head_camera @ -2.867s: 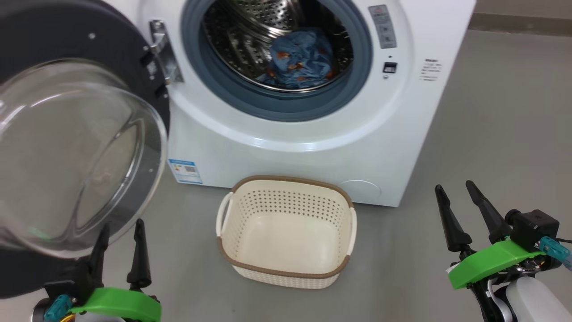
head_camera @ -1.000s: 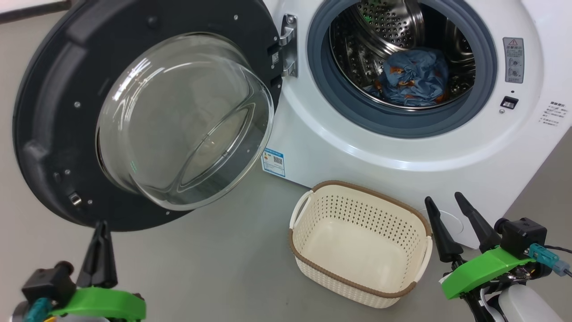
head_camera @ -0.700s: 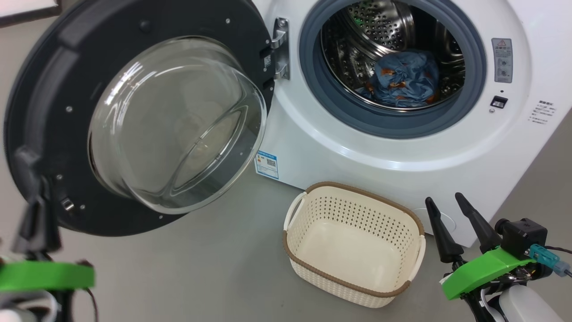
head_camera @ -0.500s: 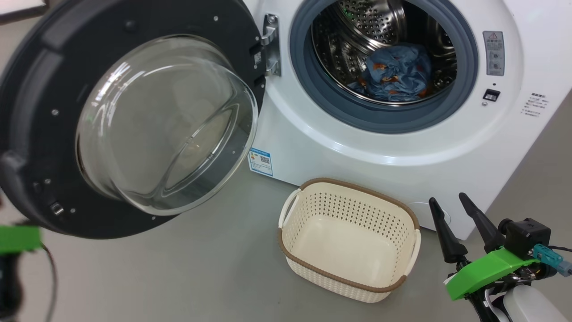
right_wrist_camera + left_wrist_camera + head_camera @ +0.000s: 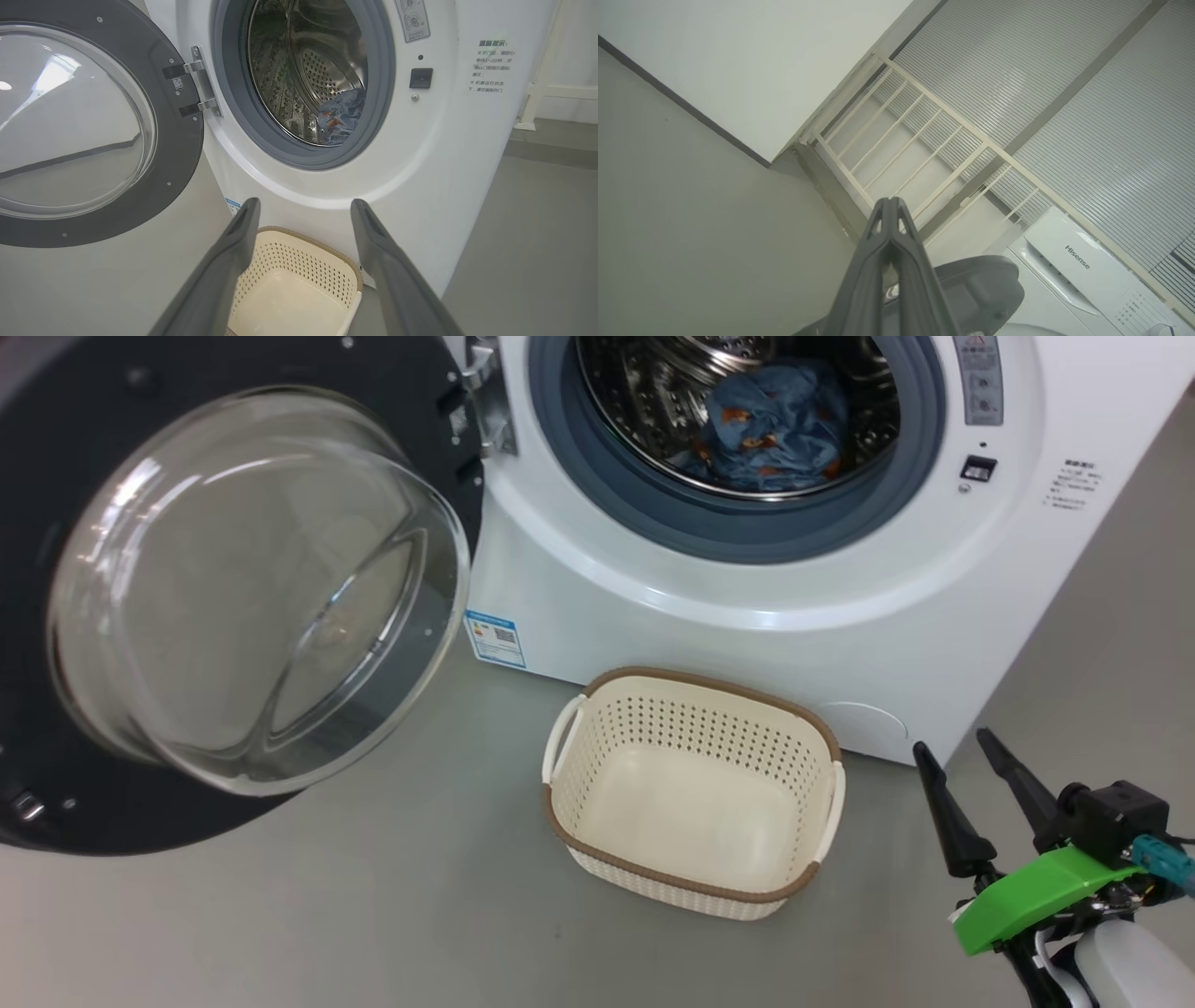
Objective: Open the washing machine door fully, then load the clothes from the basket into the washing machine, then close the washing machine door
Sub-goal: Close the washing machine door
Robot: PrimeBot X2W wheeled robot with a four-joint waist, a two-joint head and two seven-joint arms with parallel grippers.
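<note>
Left gripper (image 5: 890, 201) risen to washing machine door (image 5: 976, 289) edge, fingers (image 5: 878, 261) pressed together, empty; right gripper (image 5: 304, 201) fingers spread, empty; basket (image 5: 691, 681) bare, closing begins

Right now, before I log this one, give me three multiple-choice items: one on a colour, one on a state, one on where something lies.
1. The rim of the basket is: A blue; B brown; C green.
2. The door is: A latched shut; B cracked slightly; C swung wide open.
3. The clothes lie: A in the basket; B over the door; C in the drum.
Answers: 1 B, a brown band tops the cream walls. 2 C, the door stands clear of the opening. 3 C, blue printed fabric sits inside the steel drum; the basket is empty.
</note>
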